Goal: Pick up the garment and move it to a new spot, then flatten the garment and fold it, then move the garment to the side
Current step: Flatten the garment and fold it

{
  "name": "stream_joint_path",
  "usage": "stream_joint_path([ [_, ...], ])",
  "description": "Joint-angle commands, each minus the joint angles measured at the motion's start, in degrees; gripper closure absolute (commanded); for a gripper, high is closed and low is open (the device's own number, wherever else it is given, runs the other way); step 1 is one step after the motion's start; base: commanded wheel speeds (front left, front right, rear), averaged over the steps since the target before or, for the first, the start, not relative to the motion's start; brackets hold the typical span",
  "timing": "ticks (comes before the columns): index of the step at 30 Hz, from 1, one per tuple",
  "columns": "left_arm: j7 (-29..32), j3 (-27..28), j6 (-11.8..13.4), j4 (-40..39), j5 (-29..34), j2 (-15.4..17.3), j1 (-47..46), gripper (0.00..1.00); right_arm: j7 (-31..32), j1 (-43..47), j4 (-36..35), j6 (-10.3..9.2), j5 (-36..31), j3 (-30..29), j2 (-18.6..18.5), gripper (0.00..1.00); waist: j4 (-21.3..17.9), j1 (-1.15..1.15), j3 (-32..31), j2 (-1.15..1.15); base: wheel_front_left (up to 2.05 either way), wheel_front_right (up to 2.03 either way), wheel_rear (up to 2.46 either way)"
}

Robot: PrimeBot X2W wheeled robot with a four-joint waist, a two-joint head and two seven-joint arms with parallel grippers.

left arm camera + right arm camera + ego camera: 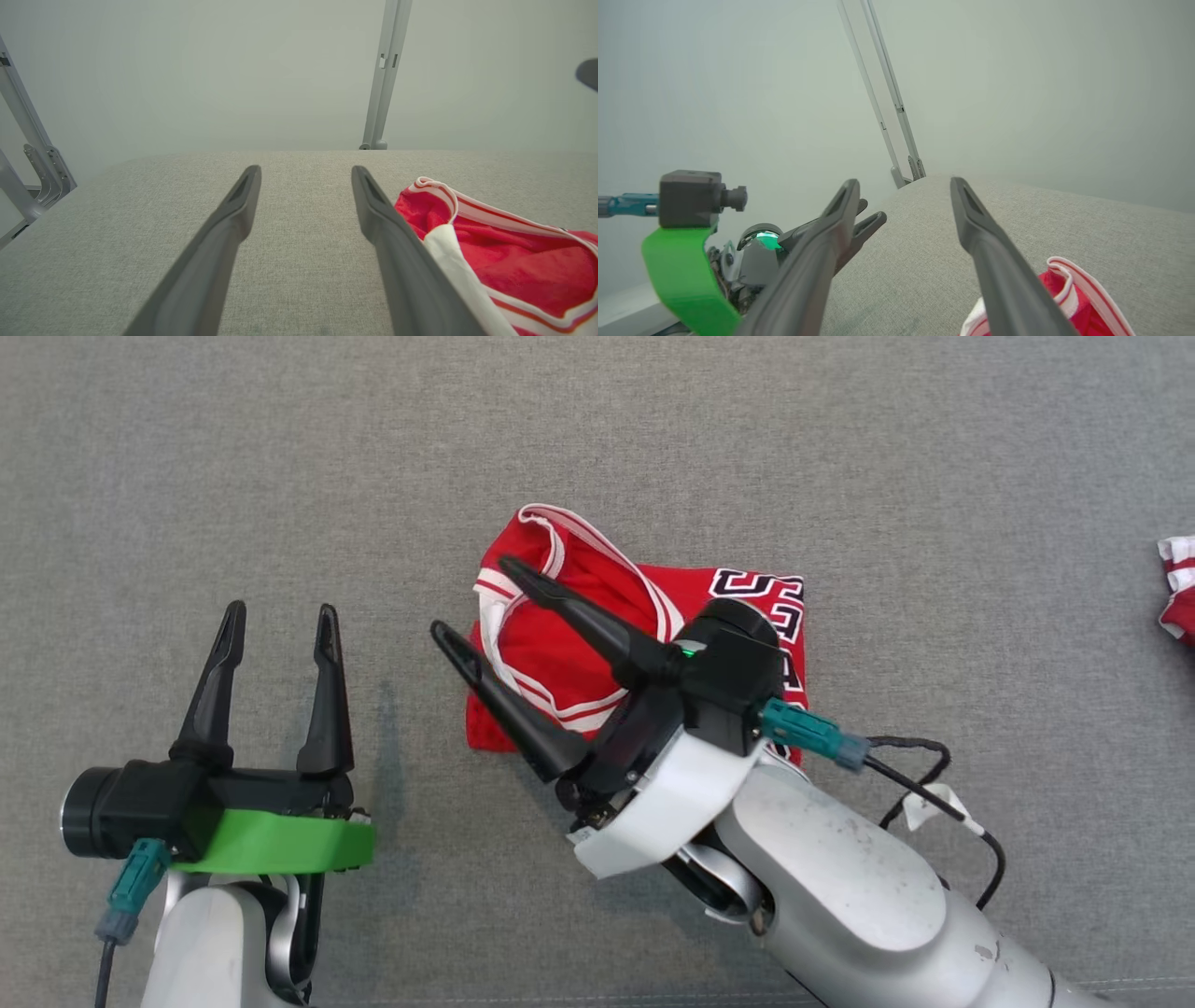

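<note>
Soft, light jersey [551, 653] folded at centre under open right gripper [470, 595], left gripper [280, 609] open at 9 o'clock; best pinched through all layers at its 6 o'clock edge.

The right end effector [904, 183] has its two dark fingers spread wide, nothing between them, above the grey fabric worktop [1087, 233]. The red garment [1080, 315], trimmed in white and red stripes, lies at the lower right, partly hidden behind one finger. At the lower left is the left end effector [871, 212] with its green bracket [686, 275]. A pale metal post [882, 93] rises beyond the worktop's far edge.
</note>
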Motion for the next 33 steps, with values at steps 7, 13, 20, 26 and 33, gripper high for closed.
stream_joint_path([
  [7, -0.01, 2.15, 0.83, -0.98, 1.53, 0.24, 0.98, 0.00, -0.20, 7.49, -7.19, 0.00, -6.84, -11.39, -0.64, 0.00, -2.37, 0.00, -1.59, 0.00, 0.00, 0.00, 0.00],
  [13, -0.01, 3.66, 1.17, -1.36, 1.78, 0.84, 2.25, 0.00, -0.21, 14.86, -9.29, 0.00, -10.35, -25.11, -2.77, 0.00, -3.62, 0.00, -3.14, 0.00, 0.00, 0.00, 0.00],
  [20, -0.01, 4.42, 1.62, -2.04, 2.29, 1.37, 4.23, 0.00, 0.97, 23.50, -10.43, 0.00, -12.54, -41.97, -5.32, 0.00, -4.51, 0.00, -4.47, 0.00, 0.00, 0.00, 0.00],
  [26, -0.01, 4.62, 1.79, -2.07, 2.37, 1.72, 5.25, 0.00, 2.70, 28.29, -10.90, 0.00, -12.92, -48.55, -6.25, 0.00, -4.77, 0.00, -5.36, 0.00, 0.00, 0.00, 0.00],
  [33, -0.01, 4.20, 1.89, -2.13, 2.34, 1.77, 5.57, 0.00, 3.23, 29.11, -11.01, 0.00, -12.78, -48.54, -6.14, 0.00, -4.70, 0.00, -5.82, 0.00, 0.00, 0.00, 0.00],
])
